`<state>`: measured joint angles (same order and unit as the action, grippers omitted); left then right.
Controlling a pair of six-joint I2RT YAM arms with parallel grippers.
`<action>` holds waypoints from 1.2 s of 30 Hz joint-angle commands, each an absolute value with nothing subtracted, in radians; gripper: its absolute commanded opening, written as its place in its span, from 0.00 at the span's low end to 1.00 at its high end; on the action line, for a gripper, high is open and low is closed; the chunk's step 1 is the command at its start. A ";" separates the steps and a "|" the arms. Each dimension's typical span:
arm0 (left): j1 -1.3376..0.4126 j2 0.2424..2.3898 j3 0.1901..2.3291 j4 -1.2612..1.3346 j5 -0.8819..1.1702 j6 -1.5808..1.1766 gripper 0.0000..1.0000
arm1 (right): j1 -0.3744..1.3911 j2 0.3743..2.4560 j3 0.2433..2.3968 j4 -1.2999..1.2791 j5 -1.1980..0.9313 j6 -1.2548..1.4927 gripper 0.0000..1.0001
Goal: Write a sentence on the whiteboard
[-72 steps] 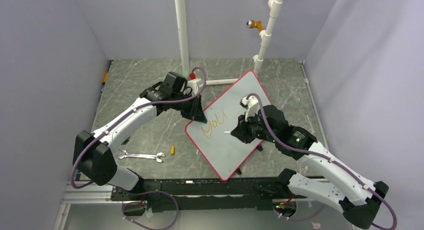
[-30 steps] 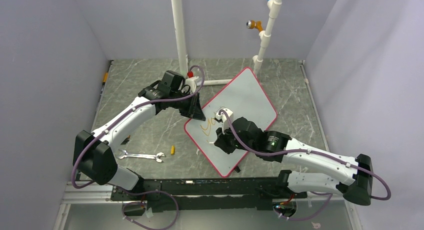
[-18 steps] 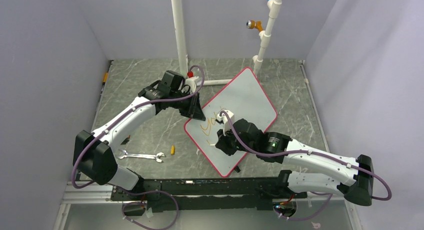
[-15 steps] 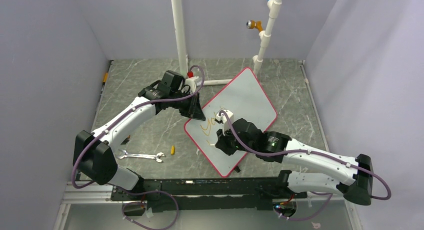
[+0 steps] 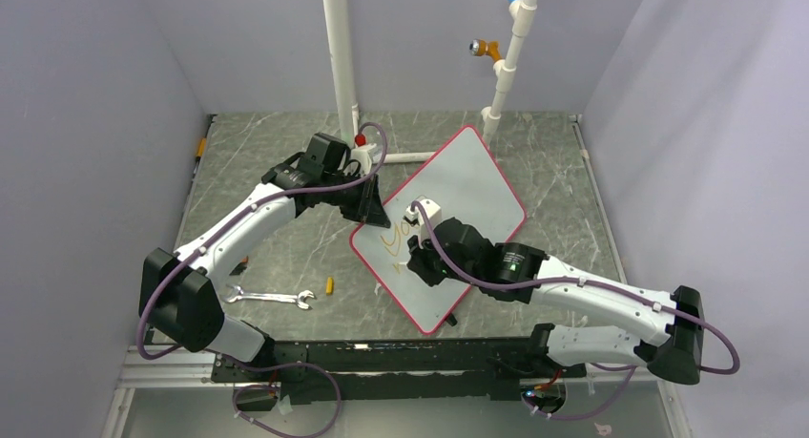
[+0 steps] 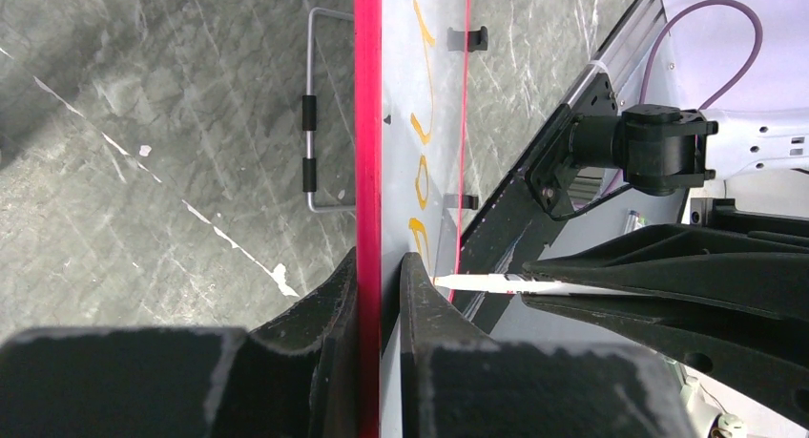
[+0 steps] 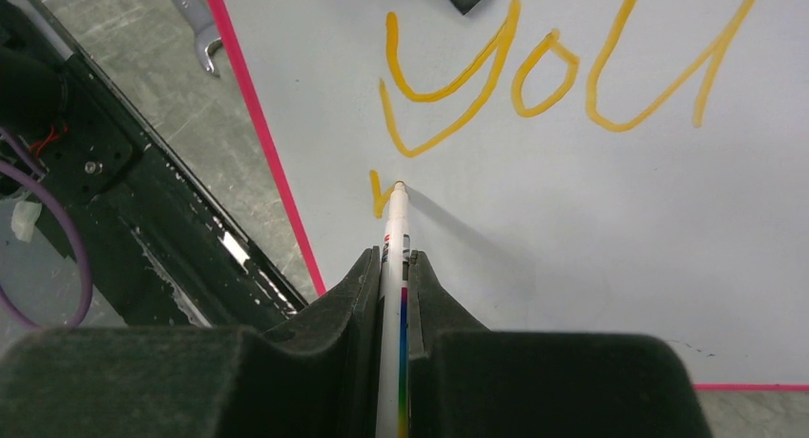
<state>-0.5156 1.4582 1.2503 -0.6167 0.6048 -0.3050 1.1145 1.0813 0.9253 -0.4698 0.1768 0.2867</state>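
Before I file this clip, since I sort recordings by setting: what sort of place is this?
Probably a robotics lab test cell: plain lavender walls box in a marble-pattern table, a left arm and a right arm are bolted at its near edge, and white plastic pipes stand at the back.

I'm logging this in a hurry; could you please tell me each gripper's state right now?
Left gripper: closed on the edge of the whiteboard.
Right gripper: closed on the marker.

One whiteboard (image 5: 472, 176), one orange word (image 7: 534, 71), one marker (image 7: 395, 219), two grippers, the left gripper (image 6: 380, 266) and the right gripper (image 7: 392, 259), one wrench (image 5: 269, 297), one small yellow piece (image 5: 330, 285) and two upright white pipes, a left pipe (image 5: 342, 56) and a right pipe (image 5: 511, 42), are showing across the views.
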 commanded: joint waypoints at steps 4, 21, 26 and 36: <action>-0.485 1.447 1.286 -0.561 0.421 -0.244 0.00 | 1.115 1.101 0.977 -0.443 0.255 0.272 0.00; -0.486 1.442 1.285 -0.562 0.415 -0.243 0.00 | 1.116 1.037 0.900 -0.483 0.238 0.320 0.00; -0.485 1.442 1.283 -0.562 0.416 -0.244 0.00 | 1.114 1.030 0.889 -0.486 0.226 0.326 0.00; -0.485 1.442 1.284 -0.562 0.414 -0.241 0.00 | 1.115 1.043 0.899 -0.486 0.211 0.319 0.00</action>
<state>-0.5156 1.4582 1.2503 -0.6167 0.6044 -0.3054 1.1160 1.0515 0.8913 -0.4820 0.2188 0.3145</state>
